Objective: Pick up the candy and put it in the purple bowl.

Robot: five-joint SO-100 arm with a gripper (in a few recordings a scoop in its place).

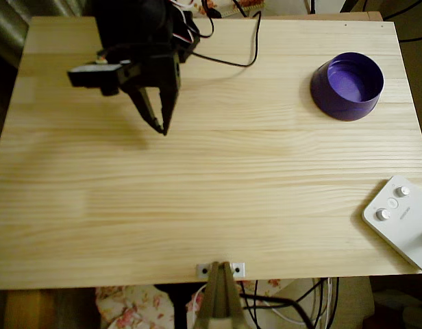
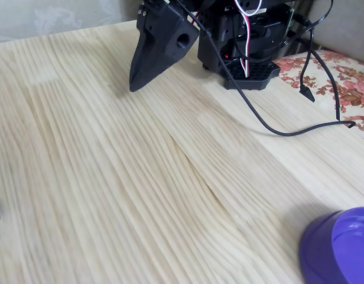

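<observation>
The purple bowl (image 2: 338, 248) sits nearest, well apart from the empty gripper (image 1: 160, 125), jaws nearly together.

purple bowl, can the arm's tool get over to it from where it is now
Probably yes. The tool hangs at the far left of the overhead view, and the purple bowl sits far right. Bare wooden table lies between them; whether the arm stretches that far is unclear.
</observation>
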